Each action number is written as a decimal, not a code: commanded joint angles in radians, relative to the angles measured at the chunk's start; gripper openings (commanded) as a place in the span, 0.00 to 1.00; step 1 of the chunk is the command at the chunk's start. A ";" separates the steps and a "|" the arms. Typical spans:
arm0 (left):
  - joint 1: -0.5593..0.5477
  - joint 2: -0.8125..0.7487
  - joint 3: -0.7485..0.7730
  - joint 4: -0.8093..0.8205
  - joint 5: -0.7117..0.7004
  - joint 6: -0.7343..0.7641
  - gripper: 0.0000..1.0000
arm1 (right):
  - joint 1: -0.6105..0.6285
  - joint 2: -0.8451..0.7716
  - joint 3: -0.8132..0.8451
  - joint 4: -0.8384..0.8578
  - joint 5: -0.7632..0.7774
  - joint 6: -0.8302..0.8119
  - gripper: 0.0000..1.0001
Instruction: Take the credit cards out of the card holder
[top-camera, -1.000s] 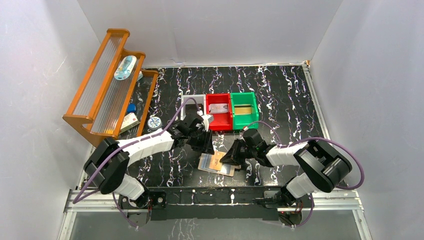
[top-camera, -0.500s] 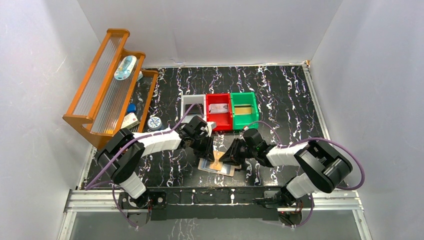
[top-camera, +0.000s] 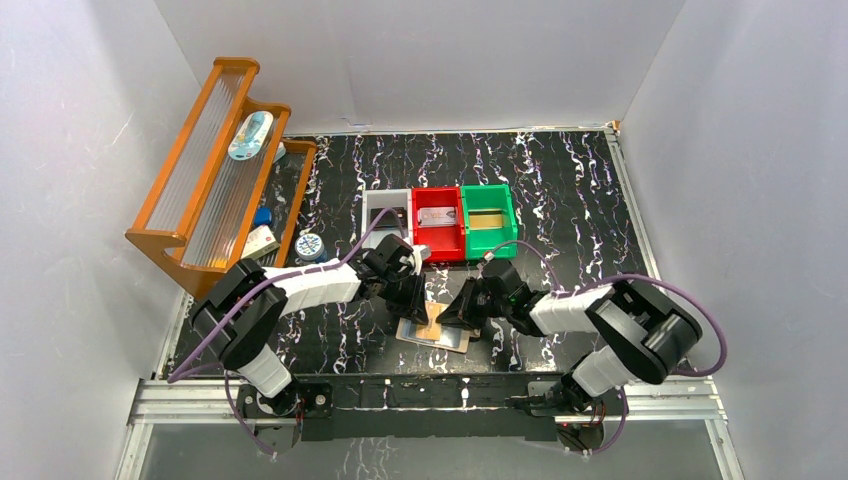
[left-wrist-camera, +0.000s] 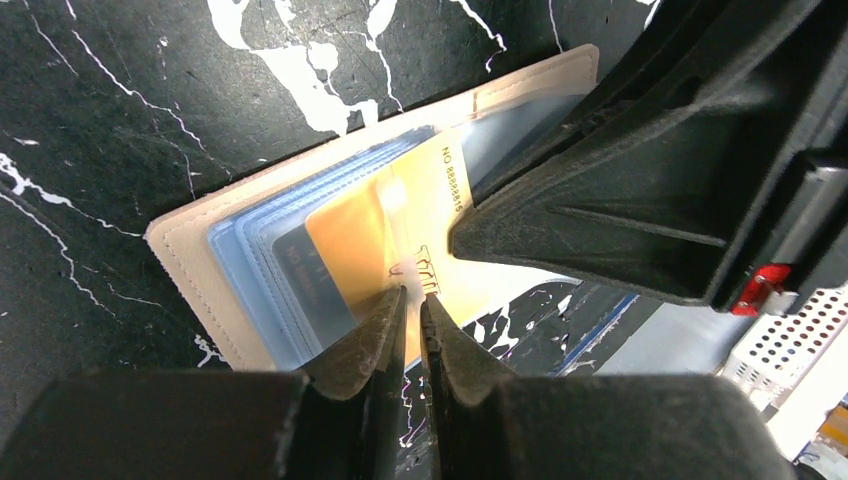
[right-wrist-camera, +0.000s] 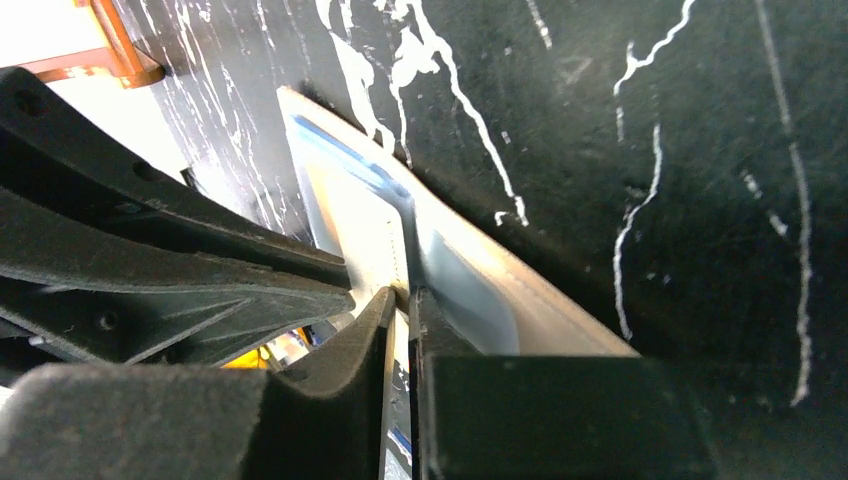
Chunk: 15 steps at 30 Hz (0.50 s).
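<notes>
Left wrist view: the left tool (left-wrist-camera: 412, 298) is slightly open over the face of a gold card (left-wrist-camera: 345, 240). The card is half out of the card holder (left-wrist-camera: 180, 240), which lies open on the table (left-wrist-camera: 100, 100) just nearer than the red bin (top-camera: 440, 252). The right tool (right-wrist-camera: 400, 295) pinches a holder leaf. The card is probably light, stiff and slick, so its edge needs a firm grip.

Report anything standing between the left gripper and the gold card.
Nothing visible: the left gripper has its tips over the gold card's face. The right gripper pinches the card holder beside it, not between.
</notes>
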 joint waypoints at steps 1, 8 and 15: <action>-0.010 -0.016 -0.039 -0.100 -0.108 0.022 0.13 | 0.004 -0.105 0.025 -0.140 0.143 -0.093 0.14; -0.009 -0.036 -0.031 -0.095 -0.093 0.041 0.15 | -0.047 -0.238 -0.027 -0.221 0.105 -0.129 0.14; -0.017 -0.003 -0.007 -0.091 -0.055 0.063 0.14 | -0.046 -0.185 -0.049 -0.083 0.012 -0.065 0.24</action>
